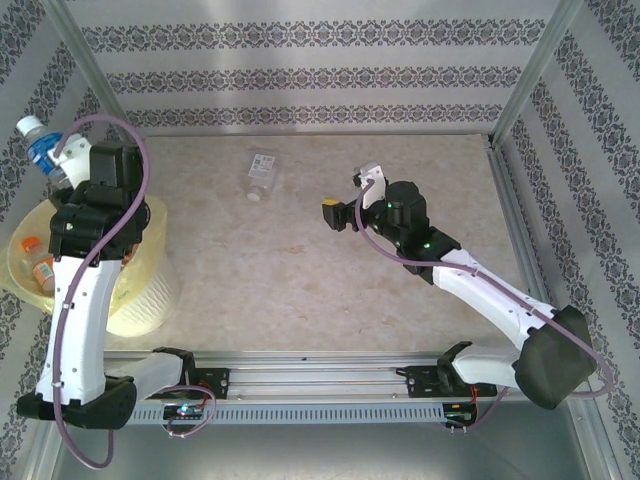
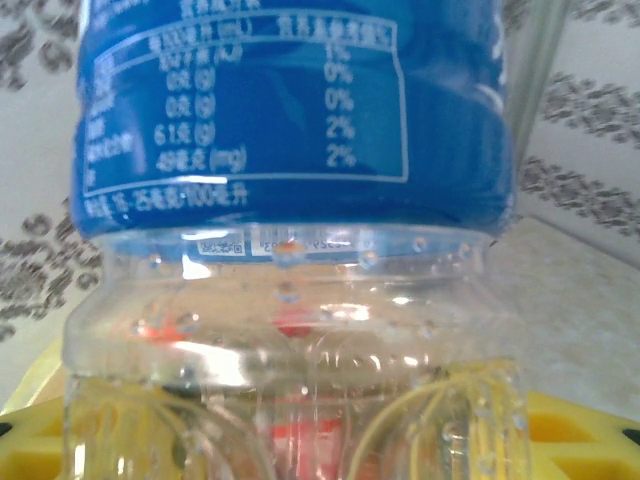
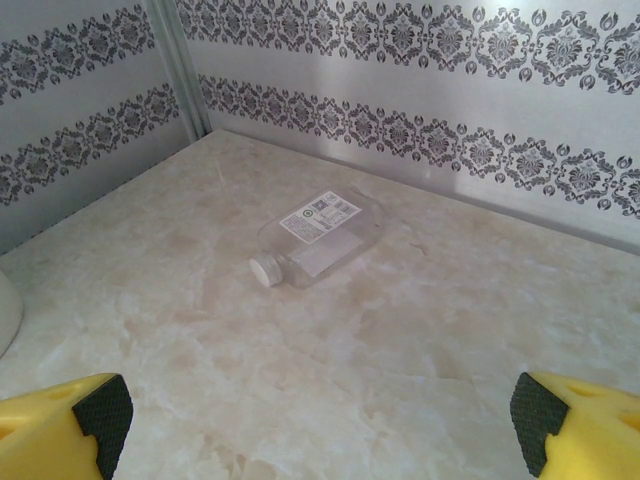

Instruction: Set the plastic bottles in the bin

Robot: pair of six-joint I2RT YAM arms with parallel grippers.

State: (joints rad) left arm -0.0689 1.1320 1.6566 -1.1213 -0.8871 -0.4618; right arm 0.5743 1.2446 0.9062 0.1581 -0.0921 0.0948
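Bottles are our concern, and one of them, the blue-labelled bottle [image 2: 290, 130], sits clamped in the left gripper [image 1: 62, 160]. In the left wrist view its clear lower body fills the gap between the yellow fingers [image 2: 575, 435], which press in on either side. From above we see this bottle raised at the far left, white cap pointing away from the arms, beyond the far rim of the bin [image 1: 140, 295]. We cannot tell whether it hangs squarely over the opening. The bin stands at the left edge of the table [image 1: 300, 270], pale yellow with a thin bag lining. Inside it we make out one orange-capped bottle [image 1: 38, 262] lying near the left rim.

The right gripper [image 3: 320, 420] hovers over the middle of the table with its jaws spread wide and nothing between them. Its black pads [image 3: 100, 412] show at the bottom corners of the right wrist view. Ahead of it, well apart, a clear bottle [image 3: 315, 240] with a white label lies on its side on the table, white cap towards the gripper, near the patterned back wall [image 3: 420, 90].
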